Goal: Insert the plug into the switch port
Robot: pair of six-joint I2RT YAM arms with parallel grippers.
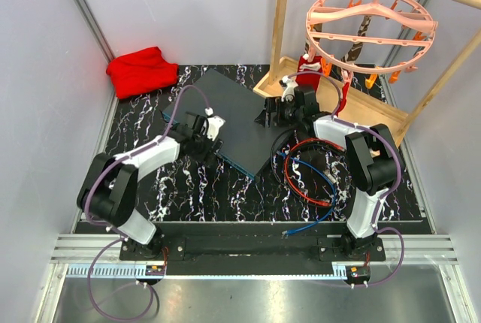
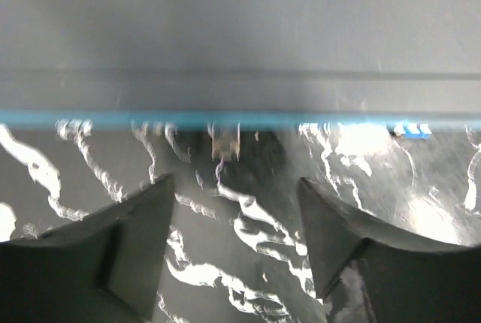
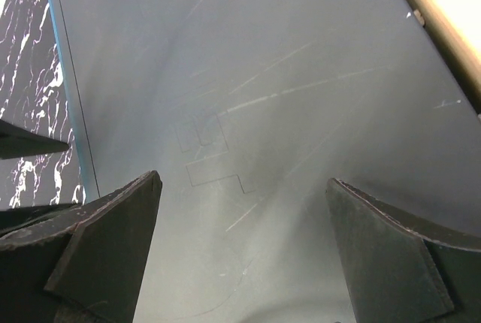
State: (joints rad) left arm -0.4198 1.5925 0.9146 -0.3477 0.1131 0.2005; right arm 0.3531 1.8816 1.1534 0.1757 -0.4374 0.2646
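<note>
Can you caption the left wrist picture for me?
Open left claw over the marbled table, facing the blue edge of the switch.

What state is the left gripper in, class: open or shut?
Open. The left gripper shows its fingers apart in its wrist view, only bare table between them, facing the switch.

switch (image 1: pixel 233 116) sits on table (image 1: pixel 195 188); cloth (image 1: pixel 141 70) behind-left, tray (image 1: pixel 372 109) behind-right.
</note>
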